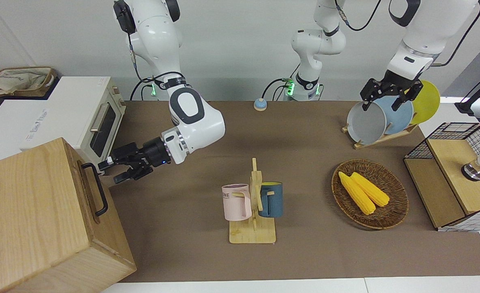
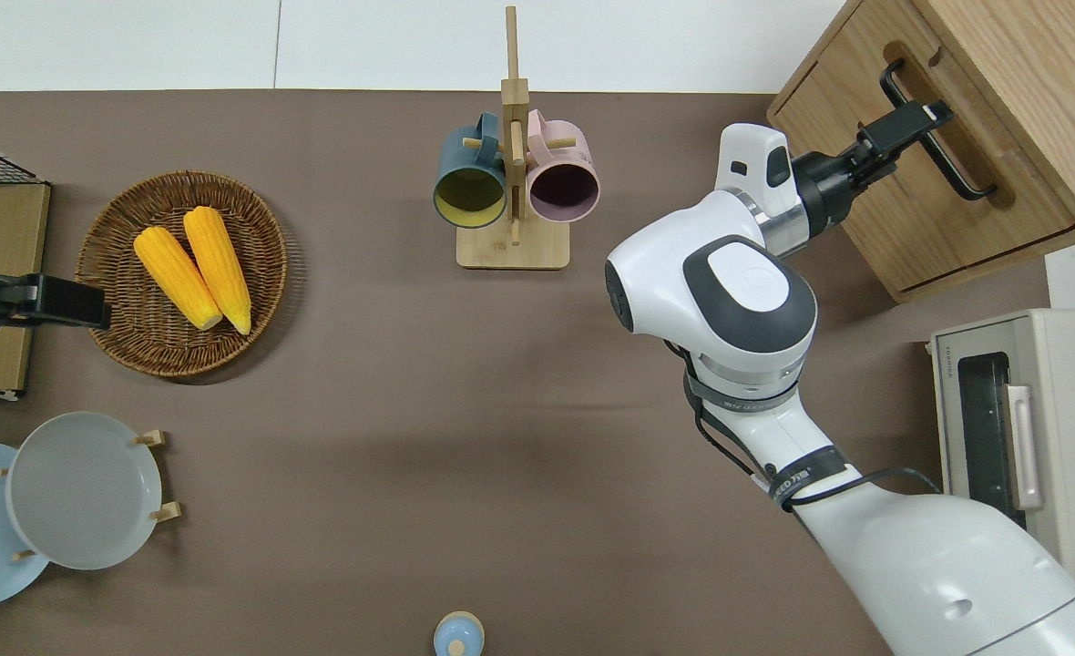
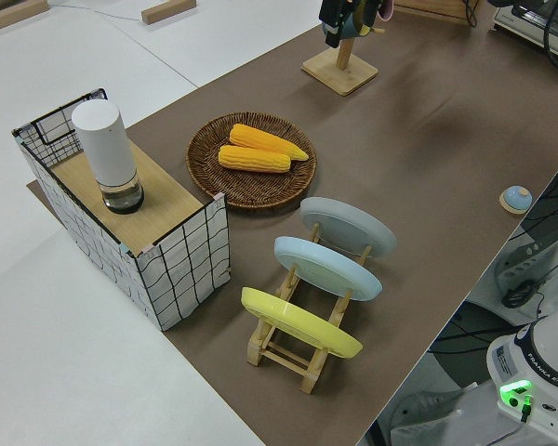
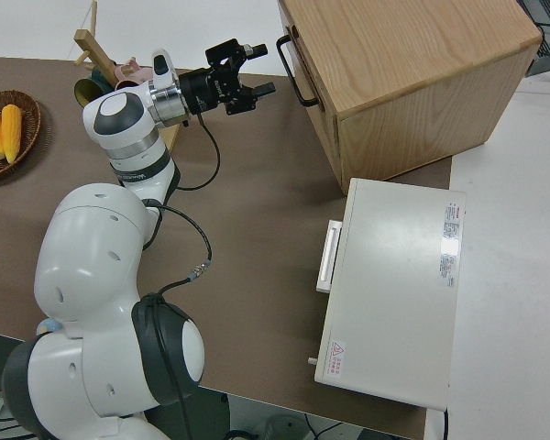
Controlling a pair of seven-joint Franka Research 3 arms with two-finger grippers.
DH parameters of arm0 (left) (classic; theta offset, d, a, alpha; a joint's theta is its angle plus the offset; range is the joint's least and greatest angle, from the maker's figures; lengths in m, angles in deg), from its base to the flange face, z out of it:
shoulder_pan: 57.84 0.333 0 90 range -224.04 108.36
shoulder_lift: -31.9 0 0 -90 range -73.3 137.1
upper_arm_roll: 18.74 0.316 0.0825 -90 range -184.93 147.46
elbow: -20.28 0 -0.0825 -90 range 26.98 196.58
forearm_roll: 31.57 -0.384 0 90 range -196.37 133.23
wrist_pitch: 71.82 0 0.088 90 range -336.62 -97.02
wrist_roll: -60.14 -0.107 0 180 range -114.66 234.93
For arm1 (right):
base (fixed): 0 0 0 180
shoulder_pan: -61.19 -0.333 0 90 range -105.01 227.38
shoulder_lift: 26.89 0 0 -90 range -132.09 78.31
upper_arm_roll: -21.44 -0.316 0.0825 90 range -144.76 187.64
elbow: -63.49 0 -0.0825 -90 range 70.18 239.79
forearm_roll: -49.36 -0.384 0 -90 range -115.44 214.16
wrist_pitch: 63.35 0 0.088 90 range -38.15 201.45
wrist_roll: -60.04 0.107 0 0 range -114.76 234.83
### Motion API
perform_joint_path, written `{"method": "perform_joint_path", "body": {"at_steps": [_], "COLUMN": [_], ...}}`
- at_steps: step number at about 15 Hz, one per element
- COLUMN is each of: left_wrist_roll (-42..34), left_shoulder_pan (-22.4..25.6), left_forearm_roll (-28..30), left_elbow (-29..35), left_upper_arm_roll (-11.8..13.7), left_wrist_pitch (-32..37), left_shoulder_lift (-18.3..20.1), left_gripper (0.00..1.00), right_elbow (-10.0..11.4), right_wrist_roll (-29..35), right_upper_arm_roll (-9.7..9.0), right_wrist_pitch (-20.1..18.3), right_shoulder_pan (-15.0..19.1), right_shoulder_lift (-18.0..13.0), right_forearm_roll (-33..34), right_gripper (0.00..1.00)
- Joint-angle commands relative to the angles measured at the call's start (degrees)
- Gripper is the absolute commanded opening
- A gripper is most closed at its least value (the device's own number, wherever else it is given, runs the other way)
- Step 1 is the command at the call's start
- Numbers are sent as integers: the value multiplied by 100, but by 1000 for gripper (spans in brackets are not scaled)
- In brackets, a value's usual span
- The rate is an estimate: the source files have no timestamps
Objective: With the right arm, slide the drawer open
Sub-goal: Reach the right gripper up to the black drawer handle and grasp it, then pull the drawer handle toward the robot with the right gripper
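The pale-wood cabinet (image 1: pixel 32 219) stands at the right arm's end of the table. Its drawer (image 2: pixel 938 214) sits flush in it, with a black bar handle (image 1: pixel 96 189) across the front. My right gripper (image 1: pixel 112 171) is open and level with the handle (image 2: pixel 957 159), at about the middle of the bar. In the overhead view its upper finger (image 2: pixel 911 123) crosses the bar. In the right side view the gripper (image 4: pixel 264 68) shows a small gap to the handle (image 4: pixel 296 71), so I cannot tell whether it touches. My left arm is parked, its gripper (image 1: pixel 382 99) open.
A white toaster oven (image 1: pixel 89 122) stands beside the cabinet, nearer to the robots. A mug rack (image 1: pixel 253 203) with two mugs is mid-table. A wicker basket (image 1: pixel 398 203) of corn, a plate rack (image 1: pixel 382 140) and a wire-mesh cabinet (image 1: pixel 455 179) fill the left arm's end.
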Motion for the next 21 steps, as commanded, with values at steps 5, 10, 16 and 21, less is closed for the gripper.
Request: {"method": "perform_joint_path", "body": {"at_steps": [5,10,16,21], "left_wrist_roll": [-42,-42,-42,-42], "left_shoulder_pan": [-99,-99,-99,-99], "left_forearm_roll": [-72,-72,-72,-72], "left_elbow": [-117,-117,-117,-117], "left_upper_arm_roll": [95,95,95,95], "left_wrist_pitch": [-2,-2,-2,-2], "left_shoulder_lift": [-76,-76,-76,-76], "left_gripper": [998,998,995,995], "right_elbow": [69,33,42,60], "right_wrist_roll": [557,856,768,733], "right_upper_arm_roll": [0,26,26,18], "right_wrist_pitch": [136,374,365,330], "right_shoulder_pan": [264,422,361,299], "right_shoulder_lift": [158,158,158,158], "right_forearm_roll": [642,616,545,423], "right_gripper": [985,977,185,0]}}
